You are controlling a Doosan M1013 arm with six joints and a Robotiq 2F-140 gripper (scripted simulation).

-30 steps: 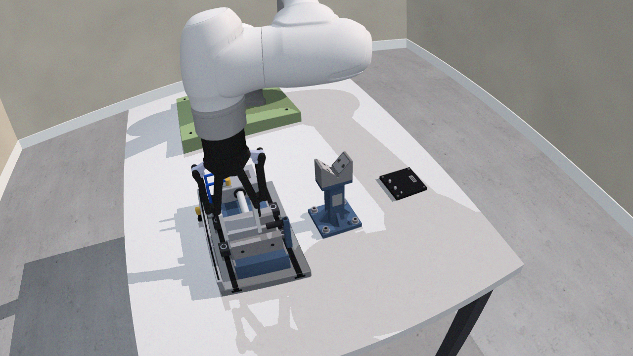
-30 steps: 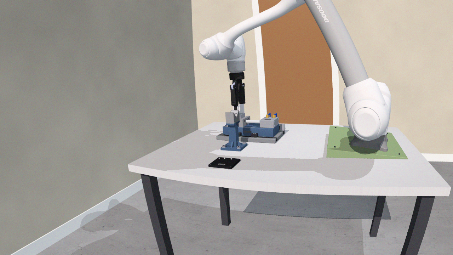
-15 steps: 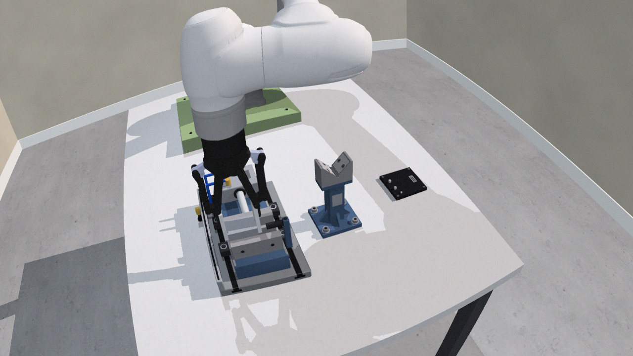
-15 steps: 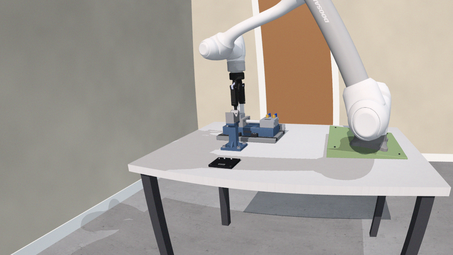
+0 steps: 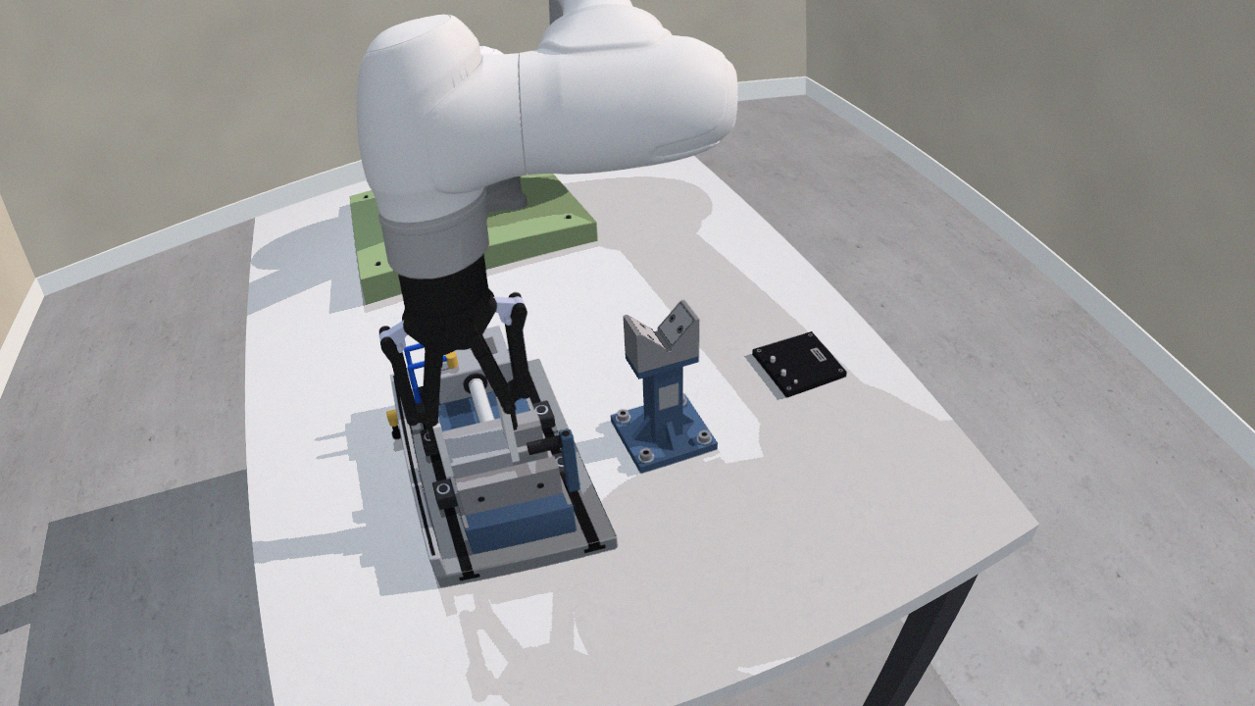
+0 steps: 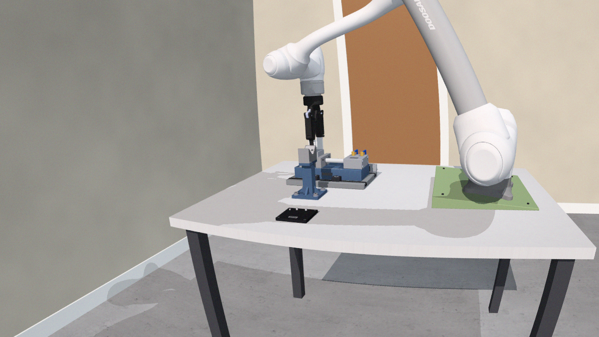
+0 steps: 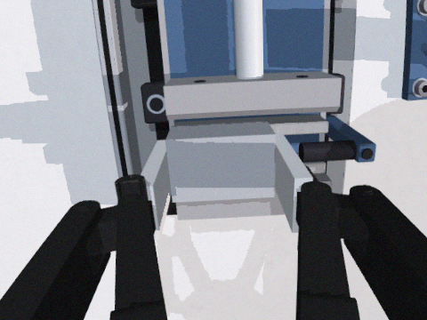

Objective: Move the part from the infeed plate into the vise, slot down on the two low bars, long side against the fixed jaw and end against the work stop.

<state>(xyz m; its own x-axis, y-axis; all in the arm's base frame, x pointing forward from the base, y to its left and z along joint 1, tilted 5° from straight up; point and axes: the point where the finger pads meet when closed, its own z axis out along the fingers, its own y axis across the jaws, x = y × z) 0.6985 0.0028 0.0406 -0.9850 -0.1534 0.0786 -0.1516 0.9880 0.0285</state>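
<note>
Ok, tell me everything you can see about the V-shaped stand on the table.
The stand is upright on the white table, between the vise and the black plate, touching neither. Its grey, metal-looking head forms an open V with small holes in the sloped faces; nothing lies in it. Below is a blue post with a grey panel, on a blue square foot fixed by four bolts.

Matt grey, seemingly metal part [image 7: 222, 169]; smooth matt white table [image 5: 789, 527].

One vise [image 5: 527, 535], one V-block [image 5: 661, 337] (grey), one infeed plate [image 5: 798, 363]
</note>
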